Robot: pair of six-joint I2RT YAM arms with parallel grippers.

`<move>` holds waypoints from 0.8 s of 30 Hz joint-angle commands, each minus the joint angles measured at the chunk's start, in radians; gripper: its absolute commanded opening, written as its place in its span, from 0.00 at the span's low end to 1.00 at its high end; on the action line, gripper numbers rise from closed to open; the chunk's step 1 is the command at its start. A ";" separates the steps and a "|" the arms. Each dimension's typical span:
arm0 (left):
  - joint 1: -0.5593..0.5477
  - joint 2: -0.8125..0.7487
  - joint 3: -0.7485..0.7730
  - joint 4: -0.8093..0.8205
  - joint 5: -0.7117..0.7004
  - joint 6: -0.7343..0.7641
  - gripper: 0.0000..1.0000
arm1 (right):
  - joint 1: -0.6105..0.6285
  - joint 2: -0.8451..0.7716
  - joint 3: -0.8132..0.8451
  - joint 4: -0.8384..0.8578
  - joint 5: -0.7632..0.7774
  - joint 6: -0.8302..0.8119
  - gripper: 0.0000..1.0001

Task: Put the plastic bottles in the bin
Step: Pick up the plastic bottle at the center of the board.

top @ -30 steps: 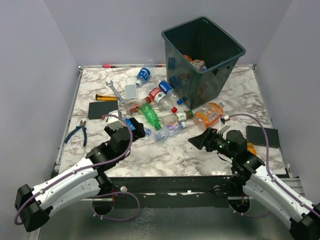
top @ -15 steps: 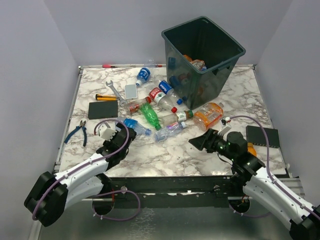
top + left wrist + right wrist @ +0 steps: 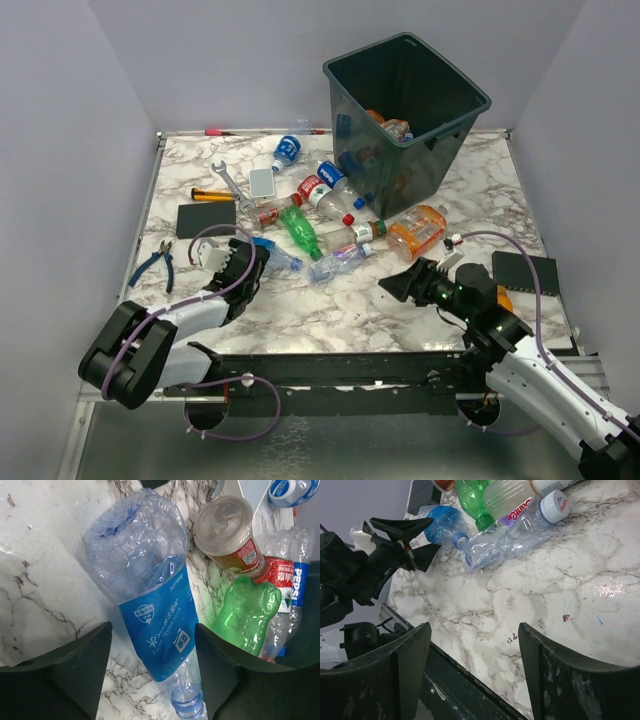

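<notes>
Mostly white-grey marble tabletop [image 3: 340,300], plain lilac walls [image 3: 200,60], bin [image 3: 420,170] far rt.

top view looks down from high behind, taking in the whole worktop [image 3: 330,300]; both wrist cameras sit low and close, sharing the blue-labelled bottle [image 3: 160,615].

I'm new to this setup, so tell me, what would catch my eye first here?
The large dark bin stands at the far right of the marble table, some bottles already inside. A jumble of plastic bottles lies on the table beside it. Nearer, the left gripper straddles a crushed blue-labelled bottle, jaws open on either side.
</notes>
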 commanded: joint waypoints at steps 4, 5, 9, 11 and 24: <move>0.007 0.036 -0.022 0.082 0.037 -0.004 0.47 | 0.003 0.028 0.061 -0.033 -0.029 -0.063 0.74; 0.007 0.029 -0.030 0.087 0.031 -0.004 0.42 | 0.002 0.032 0.061 -0.031 -0.033 -0.064 0.74; 0.010 0.014 -0.050 0.091 0.027 0.001 0.28 | 0.003 0.064 0.050 -0.002 -0.062 -0.067 0.75; 0.011 -0.007 -0.059 0.090 0.033 0.005 0.23 | 0.003 0.072 0.034 0.023 -0.068 -0.043 0.75; 0.007 -0.736 -0.031 -0.368 0.143 0.109 0.06 | 0.006 0.027 -0.062 0.318 -0.098 0.089 0.77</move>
